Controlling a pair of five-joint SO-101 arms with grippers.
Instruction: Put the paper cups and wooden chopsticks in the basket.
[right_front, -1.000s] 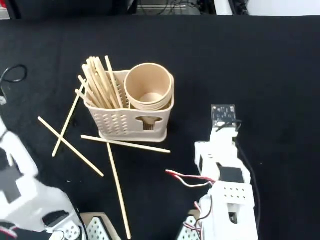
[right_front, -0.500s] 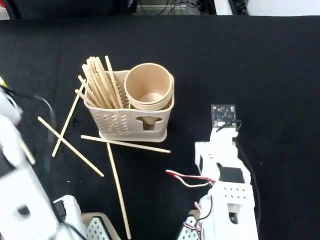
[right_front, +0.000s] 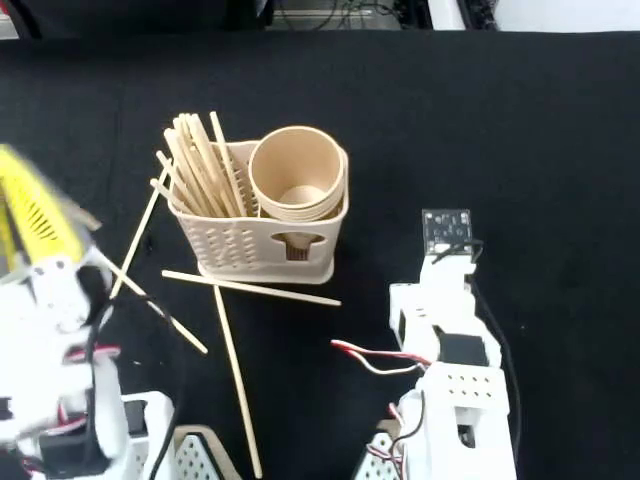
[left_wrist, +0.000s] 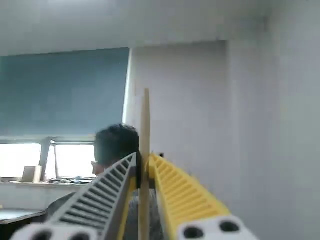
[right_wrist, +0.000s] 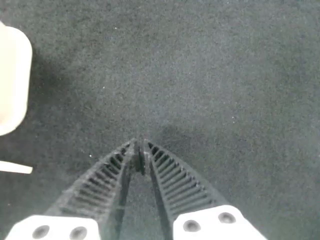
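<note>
Since a second ago the left arm (right_front: 55, 310) has swung up. It was low at the near left corner, and now we see it standing tall by the left edge of the table (right_front: 520, 120). Everything else has stayed put.

The left gripper (left_wrist: 143, 162) is squeezed tight on one chopstick (left_wrist: 145, 120). It stands straight up between the two fingers and pokes out past their tips, with the wall of the room behind it.

The basket (right_front: 245, 250) sits on the table, a bit left of the middle. It has two parts. A bunch of chopsticks (right_front: 200, 165) leans in the left part, and the cups (right_front: 297, 190), one inside another, fill the right part.

Four loose chopsticks lie on the table near the basket. One (right_front: 250, 288) lies flat just in front of it. One (right_front: 236, 380) runs from there toward the near edge. One (right_front: 135, 245) lies slanted by the basket's left side, and one (right_front: 180, 330) crosses it, partly under the left arm.

The right arm (right_front: 445, 340) is to the right of the basket, apart from it. The right gripper (right_wrist: 139, 150) points down at the black table — its fingers are pressed together and hold nothing. Its own view also catches a corner of the basket and the end of a loose chopstick.
</note>
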